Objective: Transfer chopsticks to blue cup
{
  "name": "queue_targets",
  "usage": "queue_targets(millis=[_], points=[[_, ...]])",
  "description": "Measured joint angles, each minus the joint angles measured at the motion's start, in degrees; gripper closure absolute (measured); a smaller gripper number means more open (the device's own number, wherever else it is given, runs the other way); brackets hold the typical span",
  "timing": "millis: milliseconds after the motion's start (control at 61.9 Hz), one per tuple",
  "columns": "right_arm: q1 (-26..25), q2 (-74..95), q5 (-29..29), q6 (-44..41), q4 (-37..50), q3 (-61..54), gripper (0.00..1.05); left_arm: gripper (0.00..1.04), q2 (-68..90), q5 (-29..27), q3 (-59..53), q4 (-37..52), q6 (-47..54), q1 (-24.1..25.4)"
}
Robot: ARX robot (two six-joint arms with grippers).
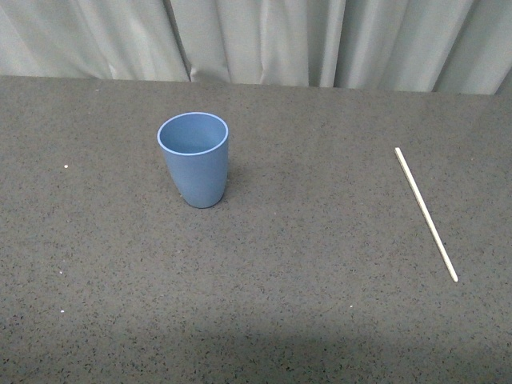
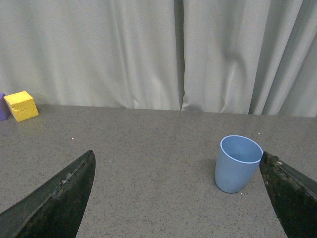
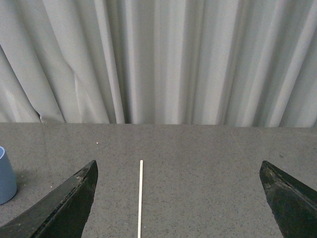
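The blue cup (image 1: 194, 158) stands upright and empty on the grey table, left of centre in the front view. The chopstick (image 1: 425, 213), a thin pale stick, lies flat on the table at the right, well apart from the cup. Neither arm shows in the front view. My left gripper (image 2: 178, 171) is open and empty; the cup (image 2: 237, 163) stands ahead of it, close to one finger. My right gripper (image 3: 178, 171) is open and empty; the chopstick (image 3: 140, 198) lies ahead between its fingers, nearer one of them. The cup's edge (image 3: 6, 176) shows at the frame's side.
A grey curtain (image 1: 256, 40) hangs behind the table's far edge. A yellow block (image 2: 21, 105) and a purple one (image 2: 2, 106) sit at the far edge of the table in the left wrist view.
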Motion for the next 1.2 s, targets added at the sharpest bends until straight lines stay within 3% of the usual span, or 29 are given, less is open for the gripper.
queue_targets(millis=[970,1051,1196], points=[[0.1,0.0,0.6,-0.4,0.1,0.0,0.09,0.07,0.0,0.0,0.0,0.0,0.0,0.0],[2.6,3.8,9.7,-6.7,5.8,0.1,0.09,0.07,0.0,0.0,0.0,0.0,0.0,0.0],[0.4,27.2,3.9,-11.2,18.5,5.5,0.09,0.07,0.0,0.0,0.0,0.0,0.0,0.0]])
